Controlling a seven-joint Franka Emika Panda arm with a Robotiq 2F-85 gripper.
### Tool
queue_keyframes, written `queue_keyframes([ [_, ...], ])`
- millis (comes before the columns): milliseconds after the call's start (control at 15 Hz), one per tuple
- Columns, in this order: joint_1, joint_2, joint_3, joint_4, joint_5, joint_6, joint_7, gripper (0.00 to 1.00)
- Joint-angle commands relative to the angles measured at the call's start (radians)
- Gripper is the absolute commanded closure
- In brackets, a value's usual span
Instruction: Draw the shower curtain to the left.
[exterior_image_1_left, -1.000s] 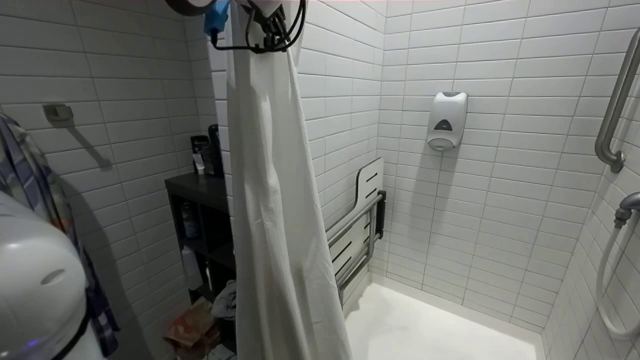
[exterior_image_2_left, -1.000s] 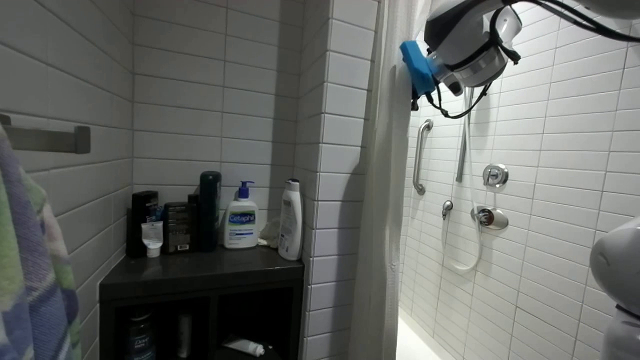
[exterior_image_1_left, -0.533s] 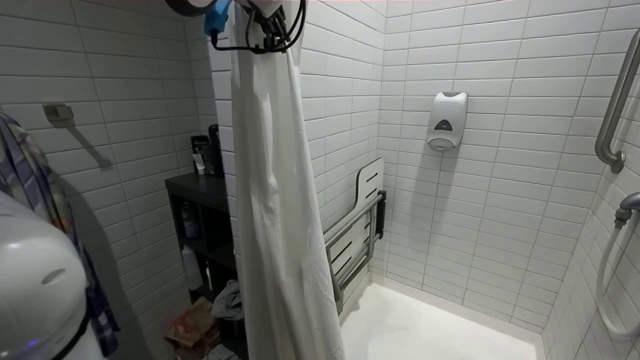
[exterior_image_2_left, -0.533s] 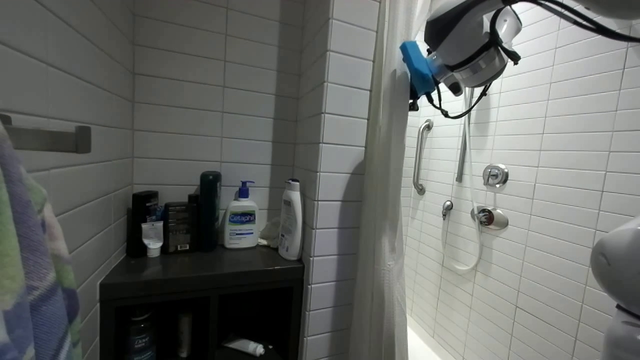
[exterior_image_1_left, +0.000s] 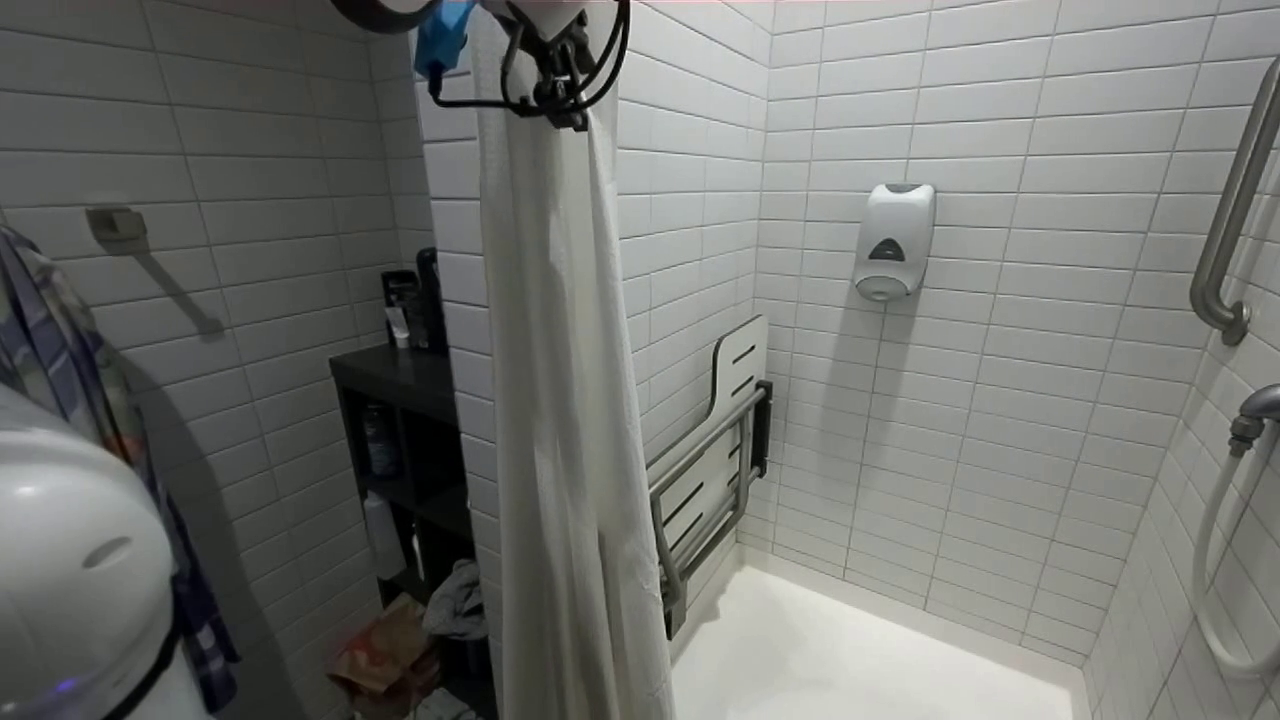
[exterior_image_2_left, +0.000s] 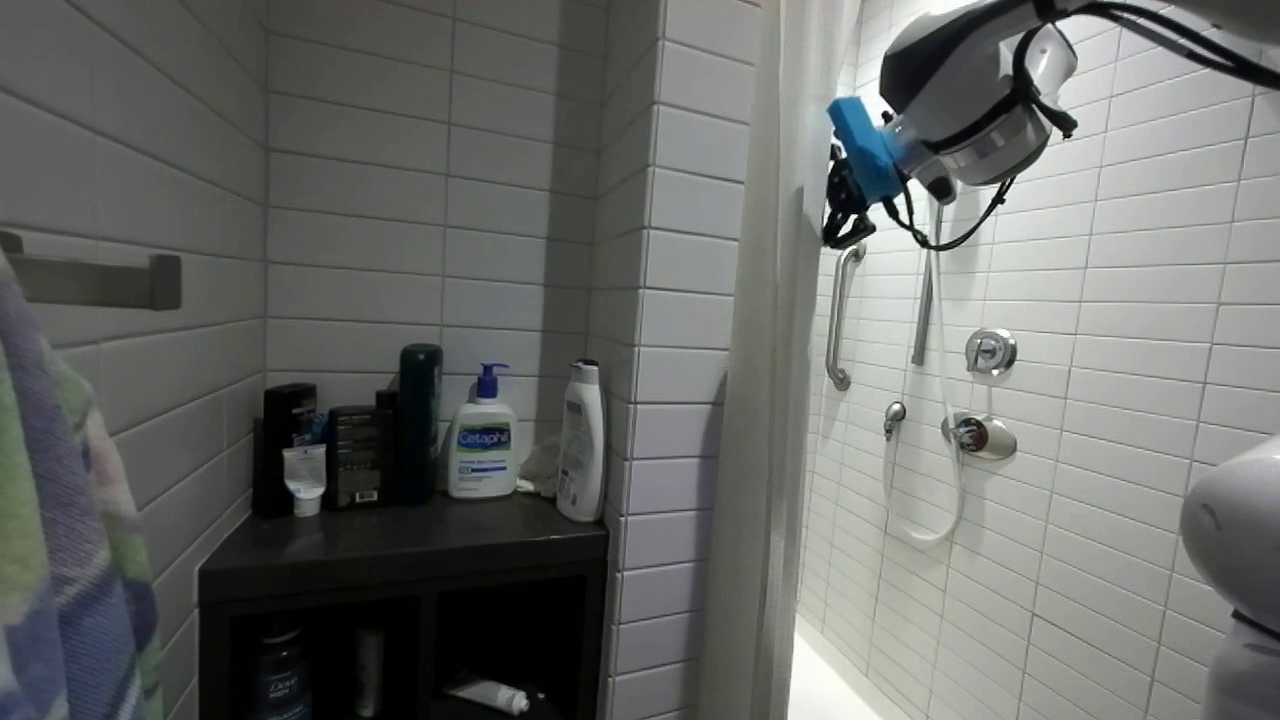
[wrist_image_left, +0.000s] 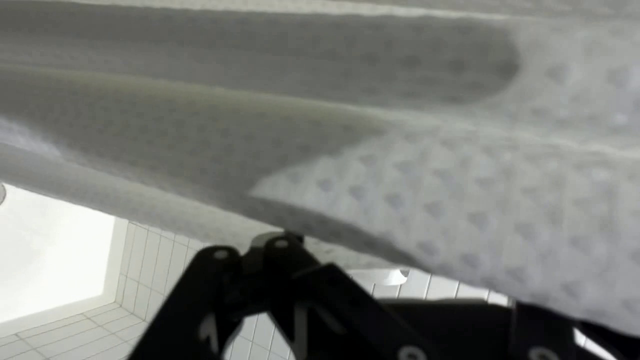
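The white shower curtain (exterior_image_1_left: 565, 400) hangs in soft vertical folds beside the tiled pillar in both exterior views. My gripper (exterior_image_2_left: 838, 205) is high up at the shower side of the curtain (exterior_image_2_left: 765, 420), its black fingers showing below the blue housing. From the wrist camera, the curtain's fabric (wrist_image_left: 250, 100) fills the upper part of the picture. A black finger (wrist_image_left: 320, 290) stands below the fabric's edge, with bright tiles visible past it. No cloth shows pinched in the jaws, which stand apart. Whether the fingertips still touch the curtain is hard to tell.
The tiled pillar (exterior_image_2_left: 680, 350) stands against the curtain. Left of it is a dark shelf (exterior_image_2_left: 400, 545) with several bottles. On the shower side are a folded seat (exterior_image_1_left: 705, 500), a soap dispenser (exterior_image_1_left: 895, 240), a grab bar (exterior_image_2_left: 845, 315) and a hose (exterior_image_2_left: 955, 480).
My gripper has opened and backed off a little from the curtain, moving lower. The curtain has swung and now hangs straighter and narrower.
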Motion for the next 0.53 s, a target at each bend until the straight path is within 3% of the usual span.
queue_keyframes([
  [0, -0.012, -0.097, -0.017, -0.062, -0.051, -0.078, 0.03, 0.0],
  [467, -0.086, -0.204, -0.034, -0.095, -0.204, -0.334, 0.091, 0.0],
])
